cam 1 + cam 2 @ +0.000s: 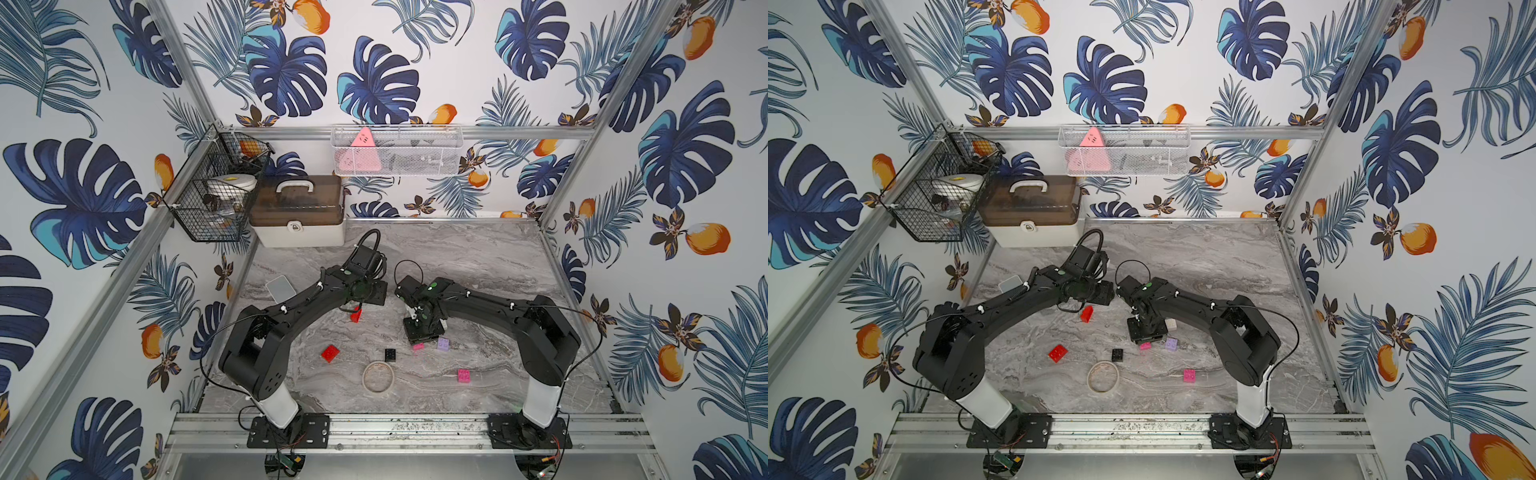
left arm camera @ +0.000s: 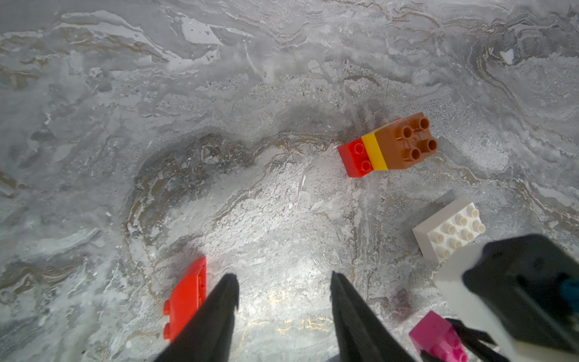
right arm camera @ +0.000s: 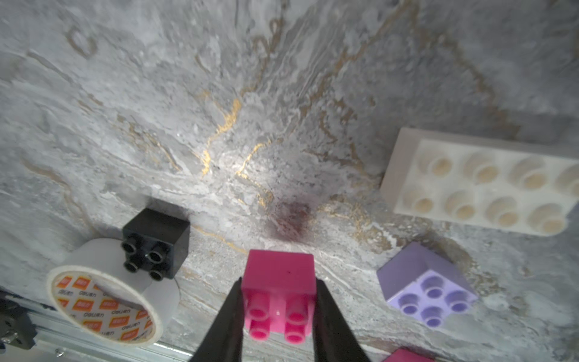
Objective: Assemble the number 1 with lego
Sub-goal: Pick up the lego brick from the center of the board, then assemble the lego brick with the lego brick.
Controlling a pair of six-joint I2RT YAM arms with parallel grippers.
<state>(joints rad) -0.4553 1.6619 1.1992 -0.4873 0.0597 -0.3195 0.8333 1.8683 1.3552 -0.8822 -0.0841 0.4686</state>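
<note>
My right gripper (image 3: 279, 282) is shut on a pink lego brick (image 3: 279, 291), its studs facing the camera, just above the marble table (image 1: 478, 257). Both top views show it low at table centre (image 1: 418, 345). My left gripper (image 2: 283, 282) stands open with bare table between its fingers; a red brick (image 2: 186, 297) lies on its side just outside one finger. A red, yellow and brown stack (image 2: 391, 145) lies further off. Loose bricks nearby: white (image 3: 482, 185), lilac (image 3: 427, 288), black (image 3: 156, 243), another red (image 1: 330, 353) and another pink (image 1: 464, 375).
A tan tape ring (image 1: 378, 376) lies near the table's front, touching the black brick in the right wrist view. A pale grey rounded box (image 1: 281, 288) sits at the left edge. A lidded storage case (image 1: 297, 210) stands at the back left, with wire baskets (image 1: 216, 187) above it.
</note>
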